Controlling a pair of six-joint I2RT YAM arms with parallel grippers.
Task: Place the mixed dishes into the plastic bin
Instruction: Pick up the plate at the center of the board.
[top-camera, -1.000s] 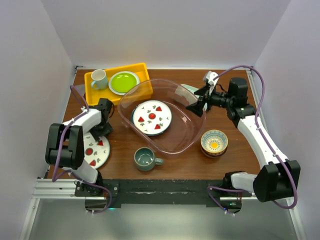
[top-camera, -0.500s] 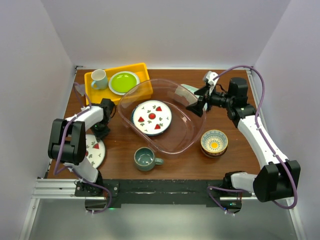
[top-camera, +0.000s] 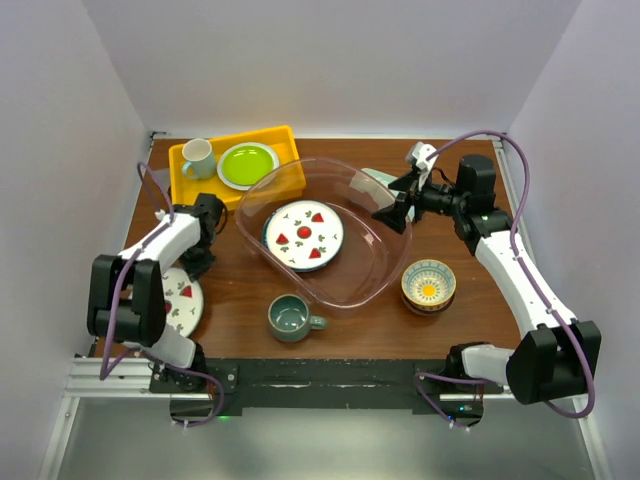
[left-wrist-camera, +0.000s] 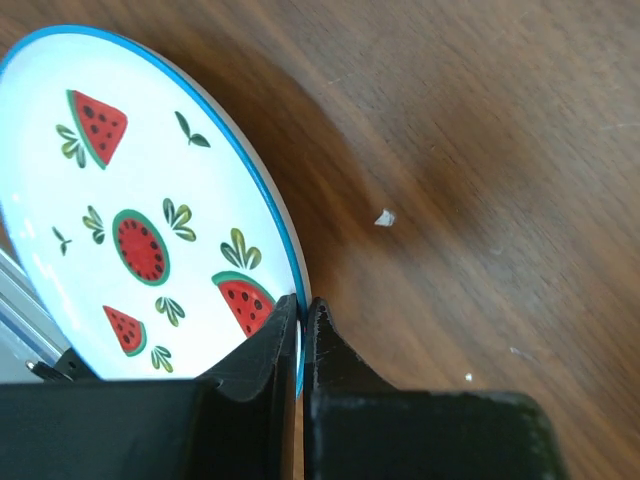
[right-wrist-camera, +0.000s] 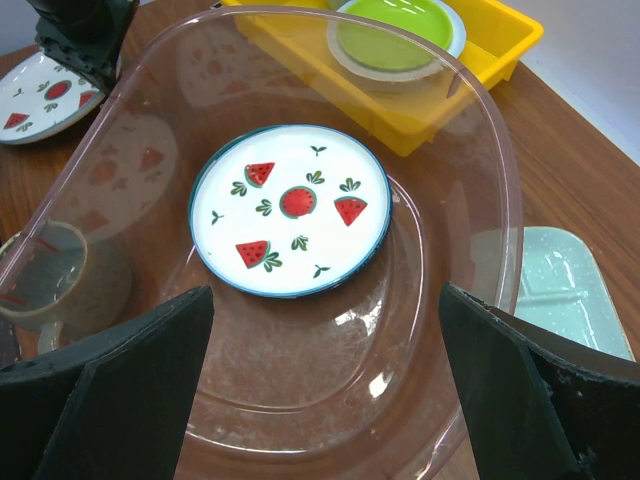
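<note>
Pinching the blue rim of a white plate (left-wrist-camera: 140, 220) with watermelon marks, the left end effector (left-wrist-camera: 300, 325) is holding its two fingers almost together, with only the plate's thin edge between them. That plate is spreading out to the left of the fingers in the wrist view. The brown worktop (left-wrist-camera: 480, 150) is showing to their right, and a dark shadow is lying along the plate's edge. From above, the left end effector (top-camera: 193, 266) is pointing mostly downward, and the plate (top-camera: 182, 300) is held at its tips, partly hidden by the arm.

The right end effector (top-camera: 385, 215) is hovering at the far-right rim of the clear bin (top-camera: 370, 270), its fingers spread wide apart and gripping nothing. In its own view the bin (right-wrist-camera: 505, 200) is filling the space ahead of and below the open fingers, and a second plate (right-wrist-camera: 290, 210) of the same pattern is lying flat on the bin floor. A pale-green divided tray (right-wrist-camera: 560, 280) is resting on the worktop outside the bin, partly beneath this end effector. A yellow tray (right-wrist-camera: 500, 45) holding a lime plate (right-wrist-camera: 395, 25) is sitting beyond the bin's far side.

A grey-green mug (top-camera: 290, 318) is standing beside the bin's near wall, and a patterned bowl (top-camera: 428, 284) is sitting to the near side of the right end effector, outside the bin. A pale mug (top-camera: 198, 158) is sharing the yellow tray.
</note>
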